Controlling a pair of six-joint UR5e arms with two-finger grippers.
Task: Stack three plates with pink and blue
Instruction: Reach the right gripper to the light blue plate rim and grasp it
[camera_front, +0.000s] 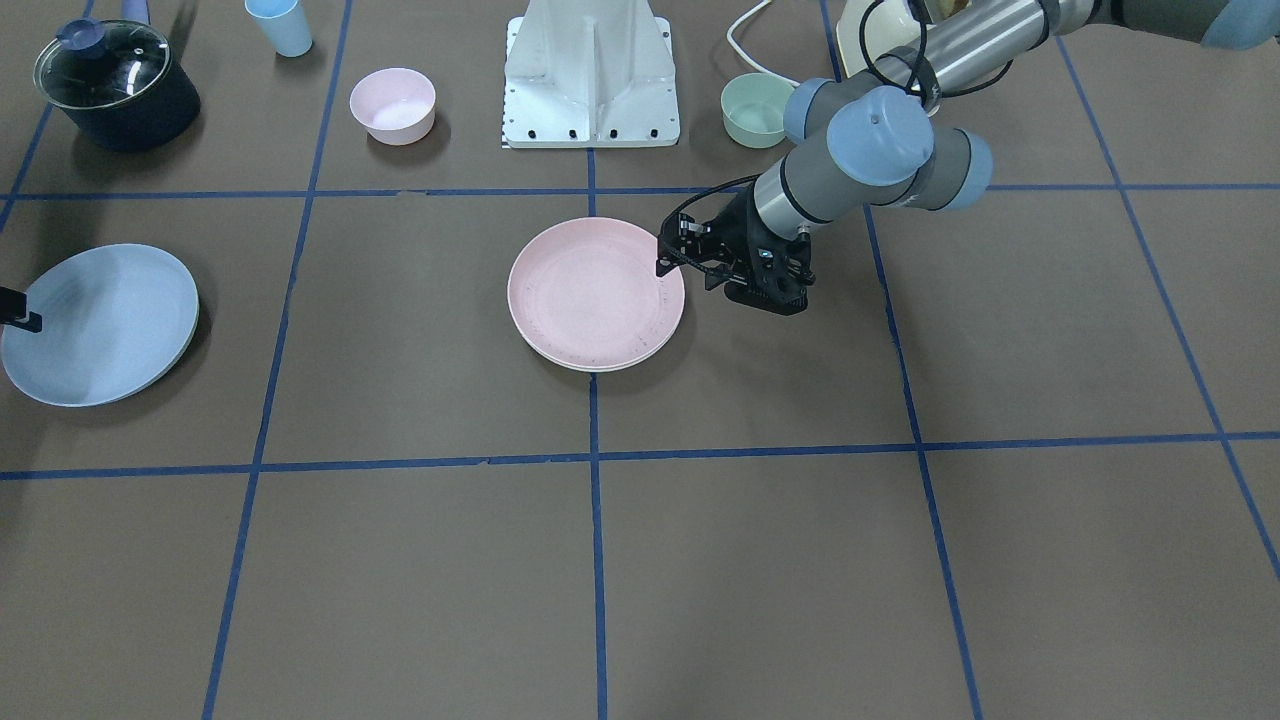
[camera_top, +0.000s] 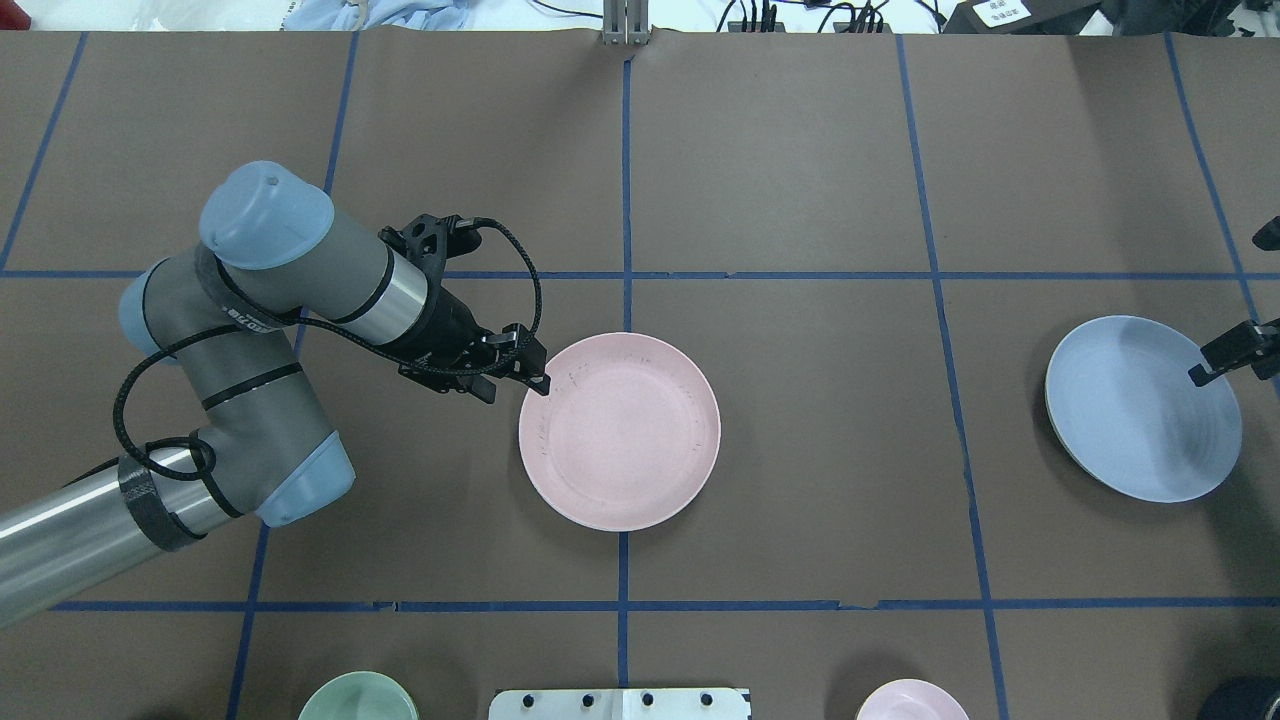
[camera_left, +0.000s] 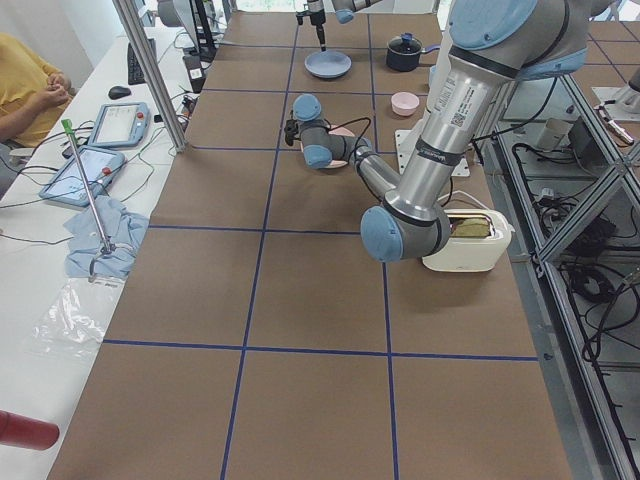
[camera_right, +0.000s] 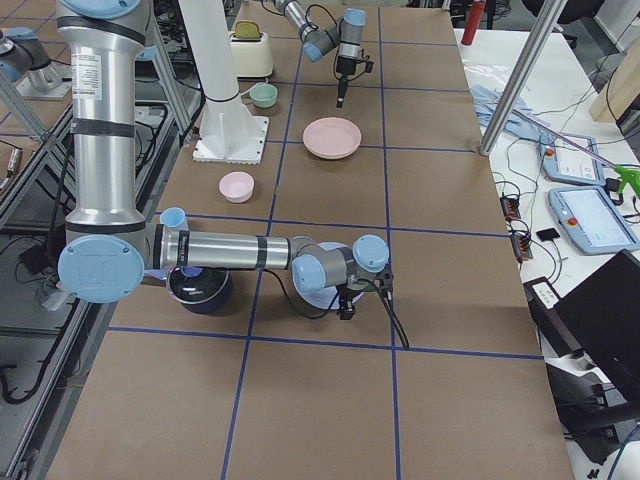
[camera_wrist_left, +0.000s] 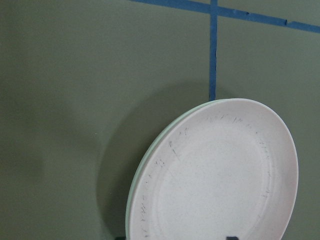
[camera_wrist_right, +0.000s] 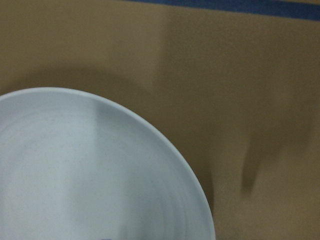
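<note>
The pale pink plate (camera_top: 620, 432) lies at the table's middle on top of the cream-white plate (camera_wrist_left: 145, 167), of which only a thin rim shows beneath it. My left gripper (camera_top: 520, 387) is open and empty at the pink plate's edge on my left; in the front view it (camera_front: 685, 273) hangs beside the plate (camera_front: 596, 294). The pale blue plate (camera_top: 1140, 410) is far out on my right, flat on the table, with a shadow under it. My right gripper (camera_top: 1203, 374) is open at its rim; it also shows in the front view (camera_front: 25, 322) on the blue plate (camera_front: 100, 325).
A pink bowl (camera_front: 392, 105), a green bowl (camera_front: 755, 110), a blue cup (camera_front: 280, 25) and a lidded dark pot (camera_front: 115, 85) stand by the white robot base (camera_front: 592, 75). A toaster (camera_left: 465, 240) stands beside my left arm.
</note>
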